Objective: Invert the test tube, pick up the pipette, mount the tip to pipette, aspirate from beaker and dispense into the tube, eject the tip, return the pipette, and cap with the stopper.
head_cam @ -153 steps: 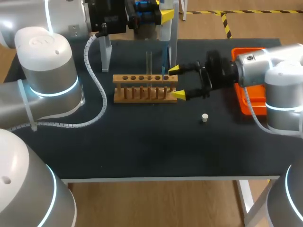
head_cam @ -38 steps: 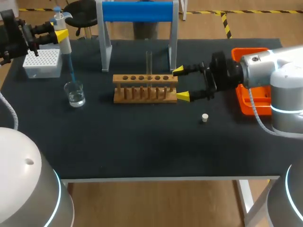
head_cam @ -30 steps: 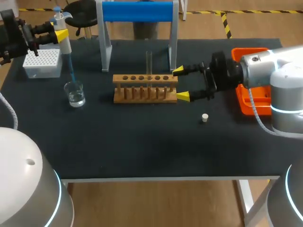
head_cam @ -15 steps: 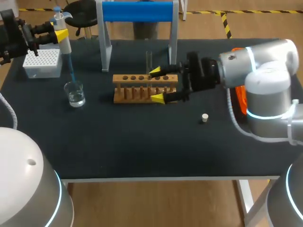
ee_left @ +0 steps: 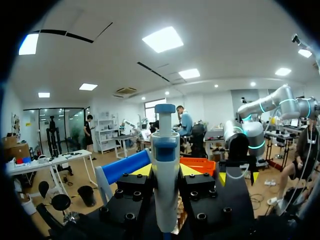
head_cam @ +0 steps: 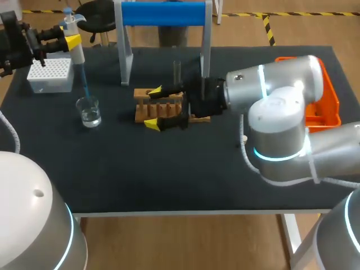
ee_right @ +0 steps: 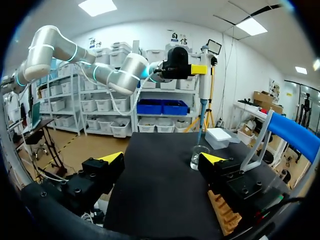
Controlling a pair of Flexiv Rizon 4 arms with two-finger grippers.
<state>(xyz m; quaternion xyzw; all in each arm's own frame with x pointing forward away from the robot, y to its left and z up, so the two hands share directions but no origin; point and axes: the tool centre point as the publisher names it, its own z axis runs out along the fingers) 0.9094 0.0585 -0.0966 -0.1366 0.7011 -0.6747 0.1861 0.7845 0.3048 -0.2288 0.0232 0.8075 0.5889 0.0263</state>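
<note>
Left gripper, in the upper left of the head view, is closed on the pipette and holds it upright; in the left wrist view the white body stands between the two fingers, which press it from both sides. Its blue tip points down to the mouth of the beaker, which has some clear liquid in it. If the tip touches the liquid, I cannot tell. Just behind the beaker sits the white tip box.

At the middle of the frame the right gripper is wide open and holds nothing. One yellow tip is at the far side of the wooden rack and the other at the near side, close to the rack's left end. The test tube stands upright in the rack, just behind this gripper. An orange tray lies at the right edge of the table.
</note>
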